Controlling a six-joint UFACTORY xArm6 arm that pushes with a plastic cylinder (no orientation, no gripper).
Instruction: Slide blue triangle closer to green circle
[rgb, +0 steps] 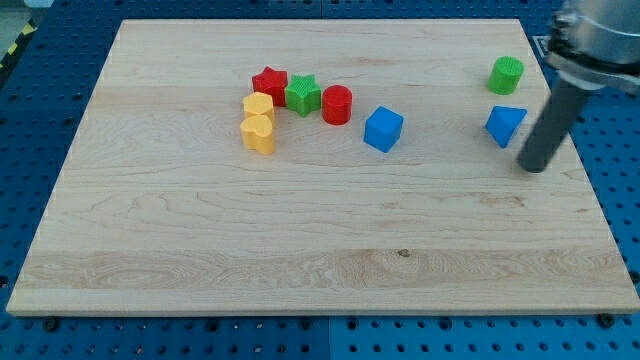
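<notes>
The blue triangle (505, 124) lies near the board's right edge. The green circle (506, 75) sits just above it toward the view's top, with a small gap between them. My tip (534, 165) is at the end of the dark rod, just right of and below the blue triangle, close to it but apart.
A cluster sits at the upper middle of the wooden board (300, 240): a red star (269, 85), a green star (303, 94), a red cylinder (337, 104), a yellow hexagon (258, 106) and a yellow heart (258, 133). A blue cube (383, 129) lies right of them.
</notes>
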